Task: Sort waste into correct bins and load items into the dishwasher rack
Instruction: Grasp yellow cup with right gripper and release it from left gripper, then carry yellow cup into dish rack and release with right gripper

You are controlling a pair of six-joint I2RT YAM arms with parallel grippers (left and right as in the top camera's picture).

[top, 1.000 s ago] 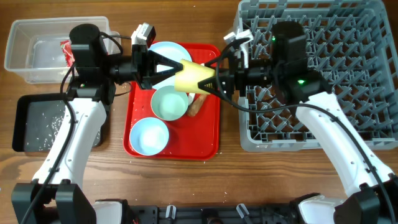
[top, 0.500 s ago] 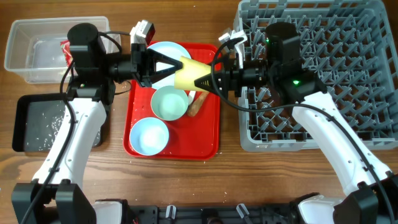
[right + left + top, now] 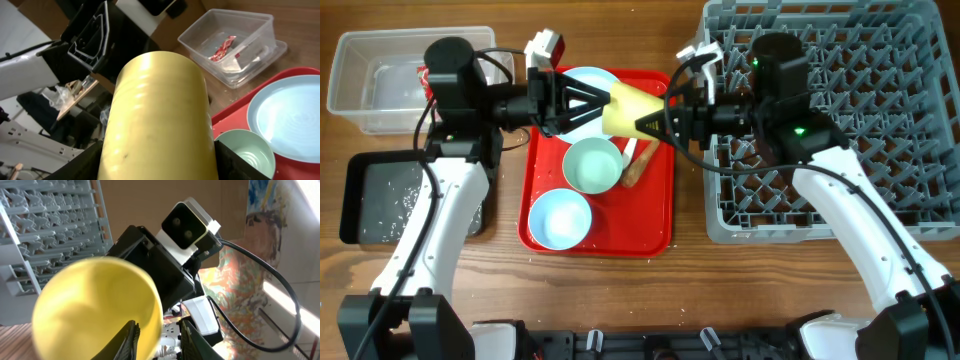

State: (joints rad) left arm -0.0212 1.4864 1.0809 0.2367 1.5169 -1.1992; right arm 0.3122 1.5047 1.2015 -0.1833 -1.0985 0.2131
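Seeing inside the small yellow cup (image 3: 95,310) takes the left wrist view

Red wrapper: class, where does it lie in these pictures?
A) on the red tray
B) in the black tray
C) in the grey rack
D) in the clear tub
D: the red wrapper lies on the floor of the clear tub, as the right wrist view shows plainly.
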